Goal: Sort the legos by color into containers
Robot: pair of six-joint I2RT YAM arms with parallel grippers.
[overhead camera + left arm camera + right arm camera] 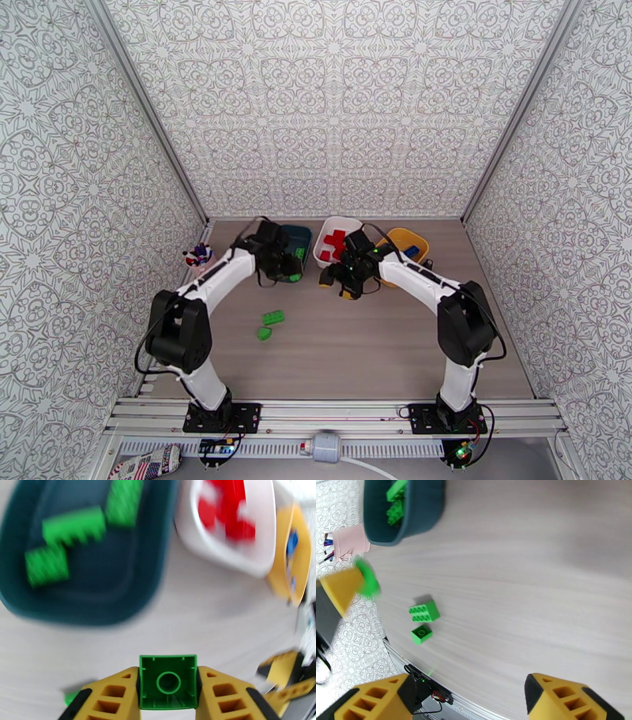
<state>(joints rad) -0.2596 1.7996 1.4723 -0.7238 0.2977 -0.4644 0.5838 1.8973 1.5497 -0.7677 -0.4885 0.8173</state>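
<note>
Gripping a green square brick (pixel 168 685), the left pincer (pixel 168 673) hangs at the near edge of the dark teal tray (pixel 130 594), which holds green legos (pixel 73 529). The right pincer (pixel 468 695) stands wide and empty beside the white tray (pixel 325 234). Two loose green bricks (pixel 274 317) lie on the surface (pixel 379 339), nearer the arm bases.

Colour check from my end: the walls (pixel 332 103) are white with a grey swirly floral pattern all over, and the table (pixel 533 578) is pale greyish wood grain. At the far side, left to right, I've got a dark teal tray (pixel 98 582) with green bricks (pixel 73 529), a white tray (pixel 221 555) with red bricks (pixel 229 515), and a yellow tray (pixel 282 578) with a blue brick (pixel 292 543). The long loose brick (pixel 274 317) and small loose brick (pixel 264 333) near-left are bright green. The left gripper (pixel 168 675) has mustard-yellow fingers (pixel 114 695) with black, and the pinched brick (pixel 168 685) is green too. The pen cup (pixel 349 543) is pink.
</note>
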